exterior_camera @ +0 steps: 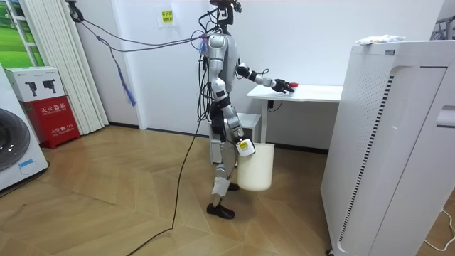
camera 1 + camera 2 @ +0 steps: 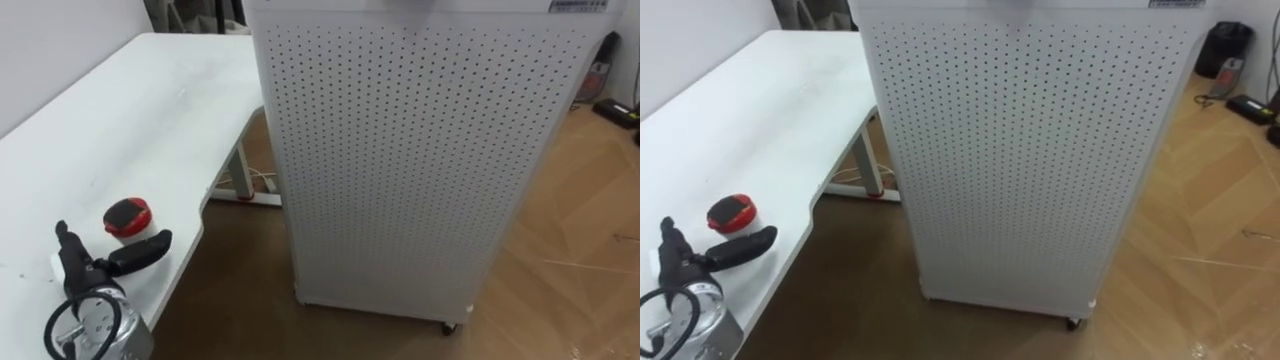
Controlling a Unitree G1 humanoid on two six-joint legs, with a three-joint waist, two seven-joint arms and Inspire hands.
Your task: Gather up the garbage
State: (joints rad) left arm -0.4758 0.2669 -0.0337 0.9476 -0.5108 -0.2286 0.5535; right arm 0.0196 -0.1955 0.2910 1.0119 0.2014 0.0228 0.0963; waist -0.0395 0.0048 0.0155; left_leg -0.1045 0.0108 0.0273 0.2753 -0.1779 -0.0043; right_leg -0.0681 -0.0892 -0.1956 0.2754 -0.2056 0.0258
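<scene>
My left hand (image 2: 100,272) hovers over the white table (image 2: 150,120), fingers spread, just beside the small red garbage (image 2: 127,216), perhaps a cap. My right hand (image 1: 245,147) hangs by a white bucket (image 1: 257,171); I cannot tell its grip.

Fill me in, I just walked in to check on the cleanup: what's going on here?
The robot stands at the white table, its left robot hand open over the tabletop right beside a small red piece of garbage, not yet holding it. A white bin hangs at its right robot hand by its side. A tall white perforated cabinet stands on the floor next to the table.
</scene>
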